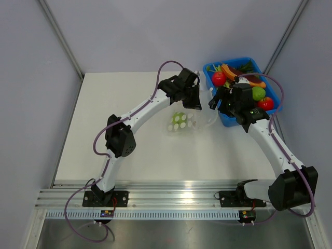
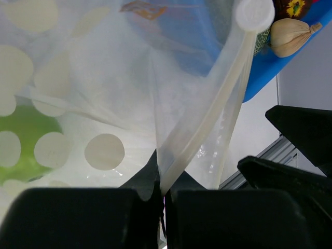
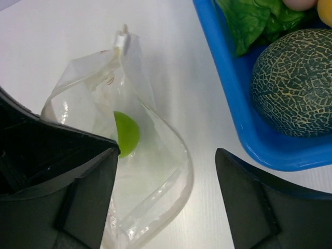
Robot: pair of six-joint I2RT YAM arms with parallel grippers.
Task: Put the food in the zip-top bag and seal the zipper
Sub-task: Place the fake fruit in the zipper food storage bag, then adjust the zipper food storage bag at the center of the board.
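Left gripper clamped on zipper of clear, crinkly bag. Round green fruit inside. Right gripper apart, bag ahead; blue tray rightward holds netted melon.

A robotics laboratory cell is shown. A plain white tabletop is enclosed by bare grey wall panels and metal frame struts. Two white-and-black jointed arms are bolted to a ribbed aluminium rail, purple cables left exposed. Glossy toy fruits and vegetables are kept in a blue plastic tray.
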